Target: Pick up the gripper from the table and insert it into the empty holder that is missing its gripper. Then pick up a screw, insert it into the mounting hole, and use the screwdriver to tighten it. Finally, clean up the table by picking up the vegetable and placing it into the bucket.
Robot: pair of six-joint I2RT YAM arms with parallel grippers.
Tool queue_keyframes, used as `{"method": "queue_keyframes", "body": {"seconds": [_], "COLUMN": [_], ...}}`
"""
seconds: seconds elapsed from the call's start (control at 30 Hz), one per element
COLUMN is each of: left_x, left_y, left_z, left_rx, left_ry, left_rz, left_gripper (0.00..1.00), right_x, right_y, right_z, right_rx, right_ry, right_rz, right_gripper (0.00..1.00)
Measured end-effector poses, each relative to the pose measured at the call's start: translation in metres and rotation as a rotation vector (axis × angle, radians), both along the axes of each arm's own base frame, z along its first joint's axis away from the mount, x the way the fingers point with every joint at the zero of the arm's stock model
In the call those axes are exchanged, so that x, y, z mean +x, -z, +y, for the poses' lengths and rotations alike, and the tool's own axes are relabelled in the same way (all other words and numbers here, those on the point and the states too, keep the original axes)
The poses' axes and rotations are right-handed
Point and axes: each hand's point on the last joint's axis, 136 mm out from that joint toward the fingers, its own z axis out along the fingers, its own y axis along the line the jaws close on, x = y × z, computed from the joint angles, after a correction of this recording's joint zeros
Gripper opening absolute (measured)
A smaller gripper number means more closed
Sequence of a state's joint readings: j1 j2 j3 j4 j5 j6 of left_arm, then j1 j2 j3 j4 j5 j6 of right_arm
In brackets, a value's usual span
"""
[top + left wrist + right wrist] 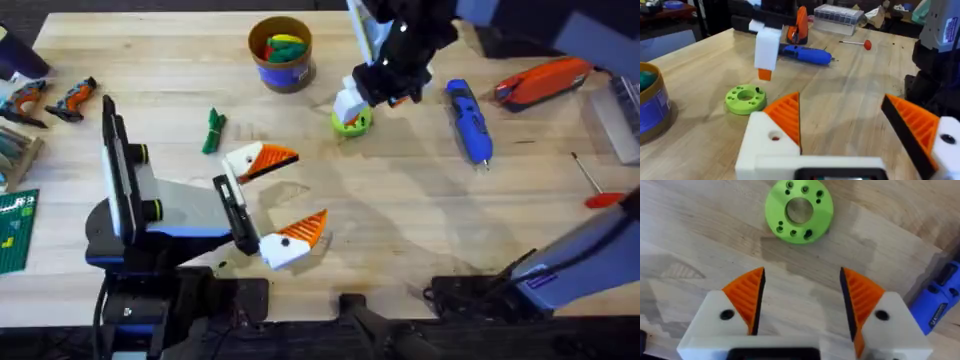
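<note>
My right gripper (372, 103) (802, 287) hangs open just above the lime-green disc (352, 122) (799, 211) at the far middle. A small dark screw (807, 233) sits on the disc. My left gripper (285, 195) (845, 120) stands open over bare wood near the centre. All white finger blocks in view carry orange ribbed pads; a loose gripper piece and an empty holder are out of view. The blue screwdriver (468, 120) (805, 54) lies right of the disc. The dark green vegetable (212, 130) lies left of centre. The blue bucket (281, 52) stands at the back.
The bucket holds yellow, red and light green toy pieces. A thin rod with a red handle (595, 185) lies at the far right. An orange tool (545, 80) rests at the back right. Small orange-and-black tools (72, 97) sit at the left edge.
</note>
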State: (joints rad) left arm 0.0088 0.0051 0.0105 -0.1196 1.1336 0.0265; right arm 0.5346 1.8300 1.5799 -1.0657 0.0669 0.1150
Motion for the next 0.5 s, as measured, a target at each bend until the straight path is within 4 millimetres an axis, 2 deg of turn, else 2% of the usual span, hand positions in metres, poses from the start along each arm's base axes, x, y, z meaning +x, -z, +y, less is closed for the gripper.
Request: {"method": "queue_keyframes", "body": {"seconds": [0.2, 0.5], "left_x": [0.0, 0.0], "left_y": [0.0, 0.0], "left_z": [0.0, 0.0], "left_rx": [0.0, 0.0], "left_ry": [0.0, 0.0], "left_rz": [0.001, 0.0], "left_gripper": [0.986, 0.986], "right_x": [0.007, 0.012], "right_y": [0.023, 0.043], "right_z": [0.004, 0.004], "right_rx": [-0.019, -0.034], "right_ry": [-0.011, -0.005], "right_rz": [0.028, 0.054], "right_gripper": [0.813, 0.81]}}
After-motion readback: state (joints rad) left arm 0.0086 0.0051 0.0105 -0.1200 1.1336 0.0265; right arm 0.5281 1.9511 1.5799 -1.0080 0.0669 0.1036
